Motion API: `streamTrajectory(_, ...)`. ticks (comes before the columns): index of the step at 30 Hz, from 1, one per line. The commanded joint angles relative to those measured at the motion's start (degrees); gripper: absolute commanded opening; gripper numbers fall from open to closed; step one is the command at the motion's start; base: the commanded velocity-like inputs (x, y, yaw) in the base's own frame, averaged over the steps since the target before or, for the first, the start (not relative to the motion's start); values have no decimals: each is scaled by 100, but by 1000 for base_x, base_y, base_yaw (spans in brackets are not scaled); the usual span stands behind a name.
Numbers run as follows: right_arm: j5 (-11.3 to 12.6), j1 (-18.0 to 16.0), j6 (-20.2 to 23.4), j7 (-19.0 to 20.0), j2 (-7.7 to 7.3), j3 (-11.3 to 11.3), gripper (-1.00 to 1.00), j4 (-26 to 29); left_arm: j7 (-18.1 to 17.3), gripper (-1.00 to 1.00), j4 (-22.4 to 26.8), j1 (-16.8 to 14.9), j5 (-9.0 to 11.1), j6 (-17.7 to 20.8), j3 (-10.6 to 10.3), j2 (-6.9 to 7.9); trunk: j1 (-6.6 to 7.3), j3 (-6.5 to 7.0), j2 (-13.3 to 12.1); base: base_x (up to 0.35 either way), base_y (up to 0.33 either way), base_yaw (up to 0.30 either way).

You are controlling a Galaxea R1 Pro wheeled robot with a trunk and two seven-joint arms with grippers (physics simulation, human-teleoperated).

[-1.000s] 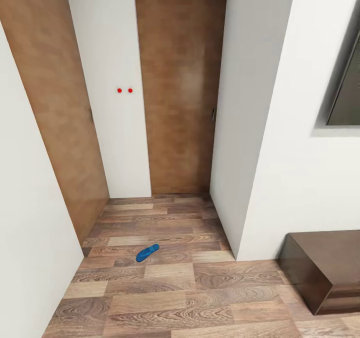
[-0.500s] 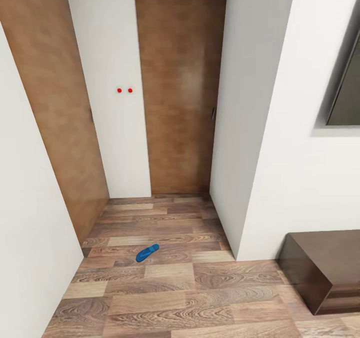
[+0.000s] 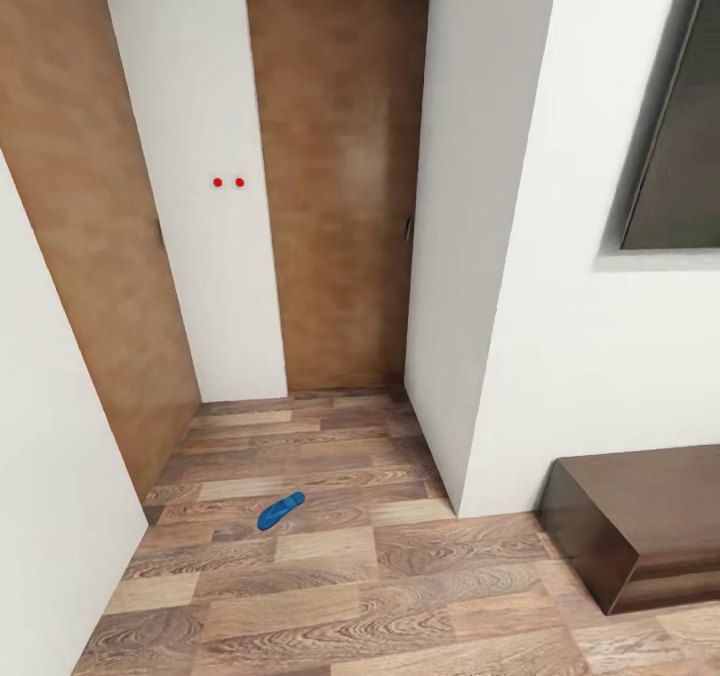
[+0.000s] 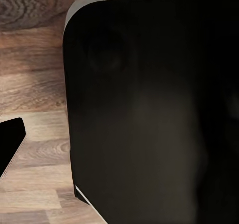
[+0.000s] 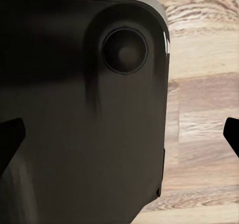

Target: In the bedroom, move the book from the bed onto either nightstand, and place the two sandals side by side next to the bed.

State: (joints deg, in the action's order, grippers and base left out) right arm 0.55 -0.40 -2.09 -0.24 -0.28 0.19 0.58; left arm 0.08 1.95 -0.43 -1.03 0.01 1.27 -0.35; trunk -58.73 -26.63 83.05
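One bright blue sandal (image 3: pixel 280 510) lies flat on the wooden floor of a narrow hallway, a little ahead of me and to the left. The second sandal, the book, the bed and the nightstand are out of view. In the right wrist view my right gripper (image 5: pixel 119 137) hangs open over my own black base (image 5: pixel 84 109), with a dark fingertip (image 5: pixel 10 139) at each side edge. In the left wrist view my left gripper (image 4: pixel 119 144) shows one dark fingertip (image 4: pixel 10 144) far out at the edge, and the other is lost against the black base (image 4: pixel 149 109). Neither gripper holds anything.
Two closed brown doors face me, one straight ahead (image 3: pixel 335 186) and one on the left wall (image 3: pixel 90 256). A white wall corner (image 3: pixel 450 356) juts out on the right. Past it a long low dark brown cabinet (image 3: pixel 640 526) stands against the wall under a dark TV screen (image 3: pixel 675 136).
The whole head view has shifted slightly left, so the camera has moved. The sandal lies in the same spot on the floor.
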Motion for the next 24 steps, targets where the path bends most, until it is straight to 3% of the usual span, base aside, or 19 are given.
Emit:
streamTrajectory(1,6,-4,-19,-2,0,3,100,-5,1,100,6,-1,-11,0,13,-1,0,-3,3,0,0,-244)
streamTrajectory(24,2,-4,-19,6,-7,7,100,-14,1,100,60,-6,-16,-10,12,-16,0,68,3,0,0,-268)
